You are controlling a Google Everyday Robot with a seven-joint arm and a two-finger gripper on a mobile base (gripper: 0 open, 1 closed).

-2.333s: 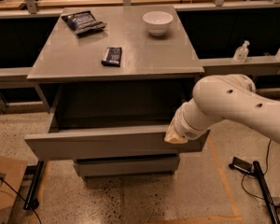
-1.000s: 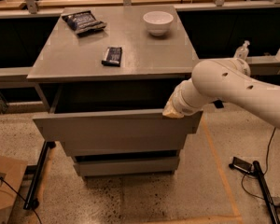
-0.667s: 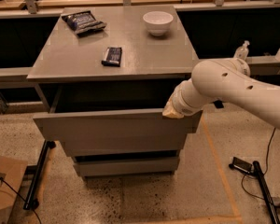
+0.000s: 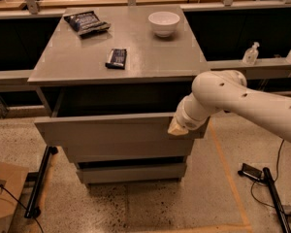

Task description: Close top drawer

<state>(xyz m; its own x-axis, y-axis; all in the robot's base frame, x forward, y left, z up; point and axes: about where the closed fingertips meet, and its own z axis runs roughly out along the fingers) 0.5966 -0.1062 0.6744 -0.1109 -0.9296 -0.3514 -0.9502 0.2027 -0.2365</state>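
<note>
Top drawer (image 4: 106,129): wide, plain grey, flat handle-less front, highest of three. Partly open, jutting out beyond the cabinet face. One end of front panel right against gripper (image 4: 177,127).

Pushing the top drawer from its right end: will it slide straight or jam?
The top drawer looks a wide, rigid box, so it should slide, not flex. The gripper sits at the front's right end, so the off-centre push may skew it slightly. The flat handle-less front might let contact slip.
</note>
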